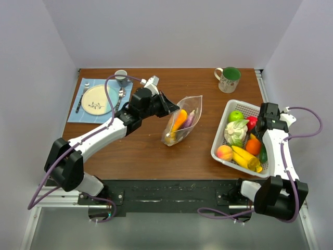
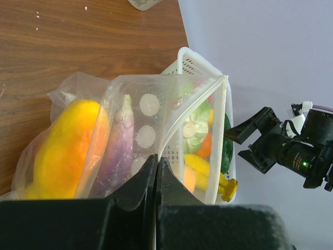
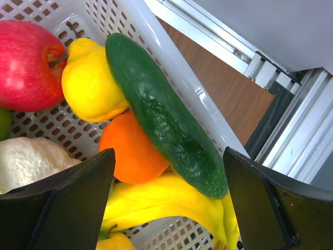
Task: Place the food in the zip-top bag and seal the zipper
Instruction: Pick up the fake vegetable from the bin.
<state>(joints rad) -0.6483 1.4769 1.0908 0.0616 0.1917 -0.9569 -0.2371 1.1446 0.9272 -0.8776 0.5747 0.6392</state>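
Observation:
The clear zip-top bag (image 1: 182, 125) lies on the table centre with its mouth open toward the back right. Inside are an orange-yellow piece (image 1: 179, 119) and a purple eggplant (image 1: 189, 120). My left gripper (image 1: 171, 108) is shut on the bag's mouth edge. The left wrist view shows the closed fingers (image 2: 148, 174) pinching the zipper strip (image 2: 195, 112), with the orange piece (image 2: 67, 151) and eggplant (image 2: 117, 151) in the bag (image 2: 78, 86). My right gripper (image 3: 167, 156) is open over the white basket (image 3: 156, 31), above a cucumber (image 3: 166, 114), orange (image 3: 132, 151) and banana (image 3: 161, 200).
The basket (image 1: 221, 136) at the right also holds a green apple (image 1: 236, 115), red apple (image 3: 26, 65), lemon (image 3: 91, 83), cauliflower (image 1: 237, 130) and peach (image 1: 225, 152). A green mug (image 1: 228, 79) stands at the back. A plate (image 1: 97, 99) on a blue mat and a small cup (image 1: 121, 77) are back left.

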